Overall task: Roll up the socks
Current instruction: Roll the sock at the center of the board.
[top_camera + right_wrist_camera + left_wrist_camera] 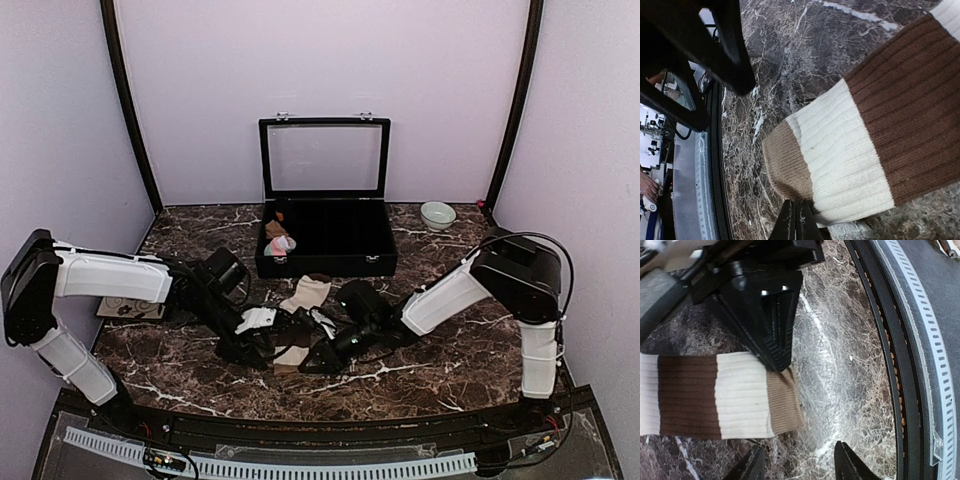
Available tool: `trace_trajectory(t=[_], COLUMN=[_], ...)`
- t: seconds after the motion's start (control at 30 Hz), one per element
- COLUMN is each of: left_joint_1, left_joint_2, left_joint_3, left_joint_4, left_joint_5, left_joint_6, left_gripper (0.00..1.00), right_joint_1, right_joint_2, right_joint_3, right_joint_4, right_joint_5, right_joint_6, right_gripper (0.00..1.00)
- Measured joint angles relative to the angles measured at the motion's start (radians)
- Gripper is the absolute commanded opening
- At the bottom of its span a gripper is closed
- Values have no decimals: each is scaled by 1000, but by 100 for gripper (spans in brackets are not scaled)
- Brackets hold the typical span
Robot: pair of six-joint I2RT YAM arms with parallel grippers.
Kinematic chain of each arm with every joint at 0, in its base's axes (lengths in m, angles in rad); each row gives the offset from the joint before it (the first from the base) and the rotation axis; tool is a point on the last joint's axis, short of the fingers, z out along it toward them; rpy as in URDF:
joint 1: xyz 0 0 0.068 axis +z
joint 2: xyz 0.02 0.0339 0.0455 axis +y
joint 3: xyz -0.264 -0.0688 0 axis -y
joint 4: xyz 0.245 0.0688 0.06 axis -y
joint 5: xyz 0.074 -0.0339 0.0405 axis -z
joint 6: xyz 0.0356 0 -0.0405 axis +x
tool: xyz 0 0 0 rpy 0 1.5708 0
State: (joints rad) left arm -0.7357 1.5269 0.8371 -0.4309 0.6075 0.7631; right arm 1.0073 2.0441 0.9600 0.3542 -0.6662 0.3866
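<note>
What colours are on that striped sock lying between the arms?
The sock has cream and dark brown bands, tan cuff; right wrist view.

In front of the black case (330,266), the banded sock (720,395) is ribbed cream with broad dark-brown bands and a tan cuff. Inside the case lies a pink sock (284,243) (white patch showing). Right of the case, a mint-green bowl (437,214). The table (450,365) under it is dark-brown marble, veined white.
</note>
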Motion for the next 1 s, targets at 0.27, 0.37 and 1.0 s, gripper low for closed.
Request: trace_trajectory(t=[0.27,0.37,1.0], left_joint_1=[-90,-114,-206], left_joint_2=[64,64,82], left_joint_3=[10,8,-52], left_joint_4=[71,109,204], left_joint_5=[-106,-160,-340], left_joint_6=[24,28,41], left_gripper=[59,60,43], right_joint_1=[-41,-52,-60], right_joint_2=[6,14,25], right_joint_3=[4,7,10], right_joint_4=[-19,-18,1], right_joint_5=[-55,-80,-107], right_joint_6=[148,196,333], right_gripper=[0,0,0])
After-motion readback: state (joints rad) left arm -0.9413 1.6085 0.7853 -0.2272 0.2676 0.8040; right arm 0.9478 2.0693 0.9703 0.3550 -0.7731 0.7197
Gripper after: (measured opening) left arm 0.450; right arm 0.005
